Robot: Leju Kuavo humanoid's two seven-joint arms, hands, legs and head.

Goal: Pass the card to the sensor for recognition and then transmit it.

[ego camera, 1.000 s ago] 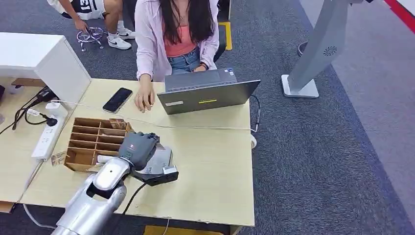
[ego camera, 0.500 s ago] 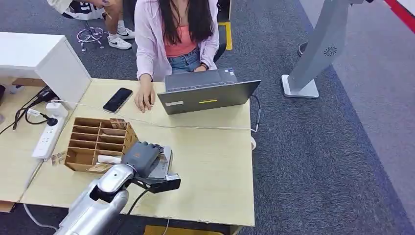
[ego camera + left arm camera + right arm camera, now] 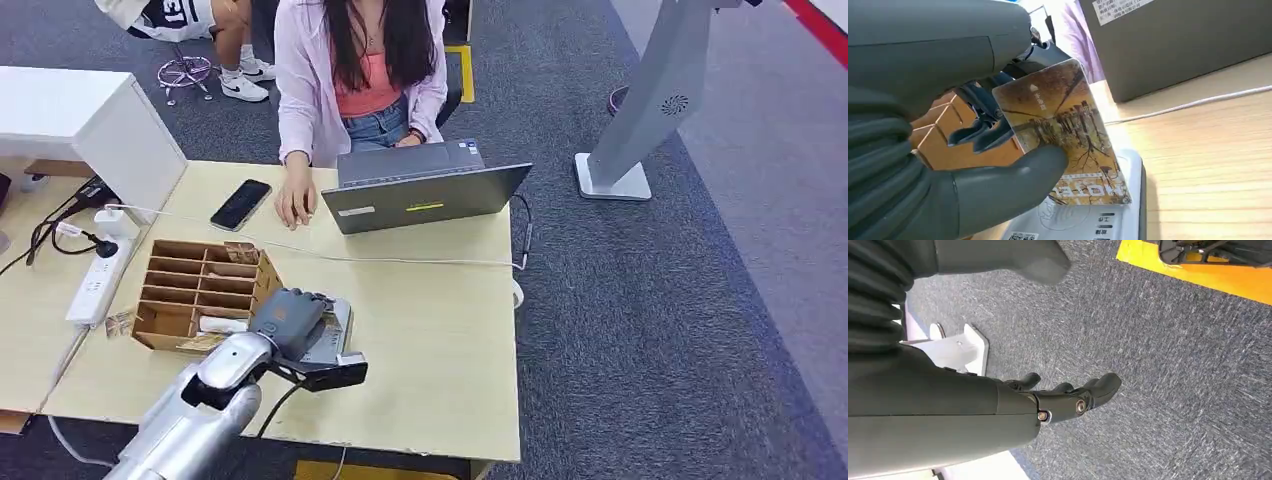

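My left hand (image 3: 288, 318) hovers over the white card sensor (image 3: 334, 333) on the wooden table, beside the slotted box. In the left wrist view the hand (image 3: 938, 125) pinches a brown card (image 3: 1063, 130) with a tree picture between thumb and fingers. The card's lower edge sits just above the sensor's white pad (image 3: 1083, 220). My right hand (image 3: 1068, 400) hangs over the grey carpet, fingers apart and holding nothing.
A wooden slotted box (image 3: 200, 290) stands left of the sensor. A person sits at the far side with a laptop (image 3: 420, 195), one hand resting on the table by a phone (image 3: 240, 203). A white cable (image 3: 400, 260) crosses the table. A power strip (image 3: 95, 280) lies at left.
My left hand came down and toward me from beside the box to above the sensor, then held almost still in the last half second.
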